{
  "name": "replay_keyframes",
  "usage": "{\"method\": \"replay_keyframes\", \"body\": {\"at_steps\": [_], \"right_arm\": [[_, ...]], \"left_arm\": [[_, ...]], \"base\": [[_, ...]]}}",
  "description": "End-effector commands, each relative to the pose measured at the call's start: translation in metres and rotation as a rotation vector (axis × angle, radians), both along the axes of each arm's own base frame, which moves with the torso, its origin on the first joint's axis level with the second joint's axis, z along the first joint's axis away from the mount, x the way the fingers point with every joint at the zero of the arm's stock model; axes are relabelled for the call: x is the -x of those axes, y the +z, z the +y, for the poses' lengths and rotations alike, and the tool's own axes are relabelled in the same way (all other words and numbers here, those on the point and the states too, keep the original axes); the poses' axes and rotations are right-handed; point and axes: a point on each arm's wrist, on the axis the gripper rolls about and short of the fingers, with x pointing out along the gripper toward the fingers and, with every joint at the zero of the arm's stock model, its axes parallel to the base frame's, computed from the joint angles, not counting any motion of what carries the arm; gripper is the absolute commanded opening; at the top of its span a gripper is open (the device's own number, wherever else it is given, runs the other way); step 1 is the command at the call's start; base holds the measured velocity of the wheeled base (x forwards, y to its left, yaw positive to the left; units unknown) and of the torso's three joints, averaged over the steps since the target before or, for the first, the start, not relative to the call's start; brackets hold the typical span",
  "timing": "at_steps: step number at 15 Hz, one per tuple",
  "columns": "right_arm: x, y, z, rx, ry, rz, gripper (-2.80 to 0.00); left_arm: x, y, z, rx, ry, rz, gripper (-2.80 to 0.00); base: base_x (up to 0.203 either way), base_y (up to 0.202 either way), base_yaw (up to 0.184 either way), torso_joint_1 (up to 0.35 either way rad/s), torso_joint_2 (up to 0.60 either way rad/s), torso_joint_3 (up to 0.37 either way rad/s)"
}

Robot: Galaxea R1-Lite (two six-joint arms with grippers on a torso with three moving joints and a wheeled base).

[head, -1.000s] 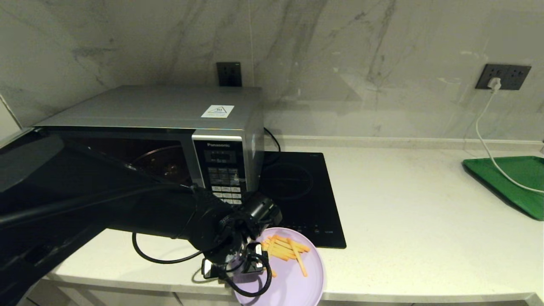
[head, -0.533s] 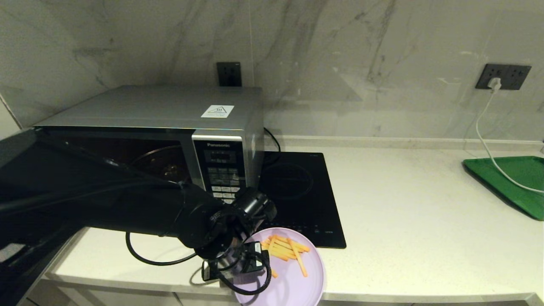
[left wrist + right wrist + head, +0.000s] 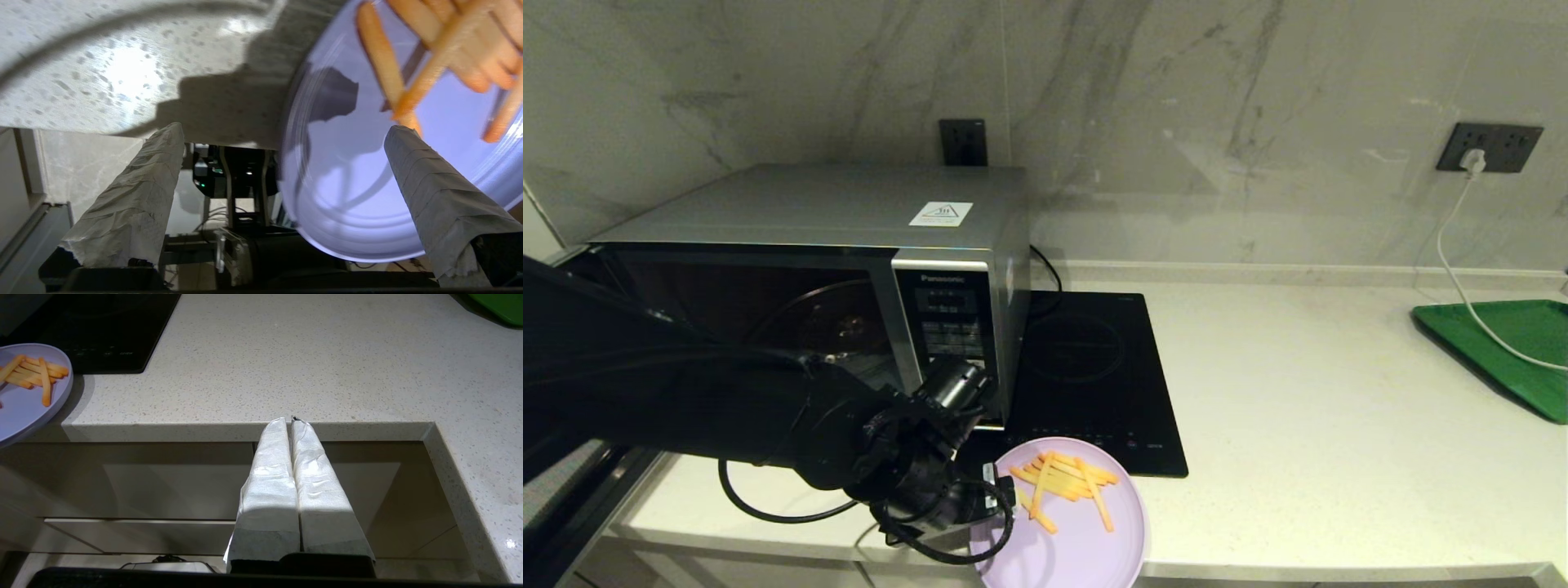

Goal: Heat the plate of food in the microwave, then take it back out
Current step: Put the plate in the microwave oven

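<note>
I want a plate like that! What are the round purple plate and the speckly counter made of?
The round lilac plate looks like smooth plastic: even colour, soft sheen. The pale speckled counter looks like polished stone or quartz: fine flecks and glossy highlights, though I can't be sure.

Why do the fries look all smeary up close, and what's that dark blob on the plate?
In the left wrist view the fries look smeared and unsharp; the dark blob on the lilac plate is a shadow. In the head view the fries look sharp, and the counter is evenly lit.
</note>
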Motion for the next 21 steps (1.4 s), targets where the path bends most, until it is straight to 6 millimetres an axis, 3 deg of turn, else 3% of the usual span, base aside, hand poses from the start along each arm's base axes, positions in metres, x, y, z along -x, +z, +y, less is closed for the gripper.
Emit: {"method": "replay_keyframes", "body": {"at_steps": [1, 10, 17, 21], "right_arm": [[0.0, 0.0, 0.0, 0.0, 0.0, 0.001, -2.8], [0.0, 0.0, 0.0, 0.0, 0.0, 0.001, -2.8], [0.0, 0.0, 0.0, 0.0, 0.0, 0.001, -2.8], [0.0, 0.0, 0.0, 0.0, 0.0, 0.001, -2.8]], "left_arm": [[-0.002, -0.006, 0.01, -0.018, 0.021, 0.011, 0.0], [-0.006, -0.026, 0.008, -0.118, 0.012, 0.017, 0.0], [-0.004, -0.025, 0.003, -0.115, -0.003, 0.009, 0.0], [-0.004, -0.019, -0.004, -0.022, -0.038, -0.004, 0.0]], "base": [[0.0, 0.0, 0.0, 0.0, 0.0, 0.0], [0.0, 0.0, 0.0, 0.0, 0.0, 0.0], [0.0, 0.0, 0.0, 0.0, 0.0, 0.0], [0.0, 0.0, 0.0, 0.0, 0.0, 0.0]]}}
